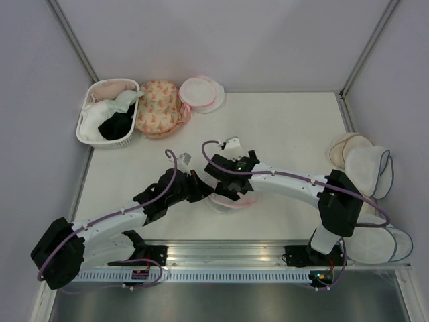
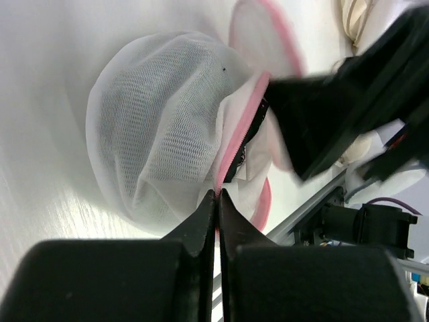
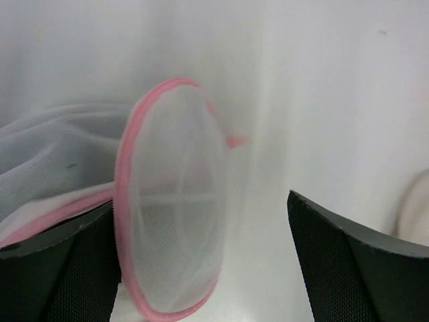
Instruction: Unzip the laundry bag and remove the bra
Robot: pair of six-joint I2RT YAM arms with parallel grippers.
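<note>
The laundry bag point(image 1: 229, 201), white mesh with pink edging, lies near the front middle of the table under both grippers. My left gripper point(image 2: 218, 192) is shut on the pink edging where the bag's two halves meet, with the mesh dome point(image 2: 154, 134) just beyond it. A dark strip point(image 2: 245, 142) shows in the gap between the halves; I cannot tell whether it is the bra. My right gripper point(image 3: 208, 268) is open. One pink-rimmed dome half point(image 3: 171, 208) stands upright between its fingers, close to the left finger point(image 3: 60, 268).
A white basket point(image 1: 85, 114) at the back left holds white and black garments. Beside it lie a peach floral bag point(image 1: 157, 107) and a pink-edged white bag point(image 1: 201, 94). White domes with blue edging point(image 1: 369, 168) are piled at the right edge. A metal rail point(image 1: 228, 251) runs along the front.
</note>
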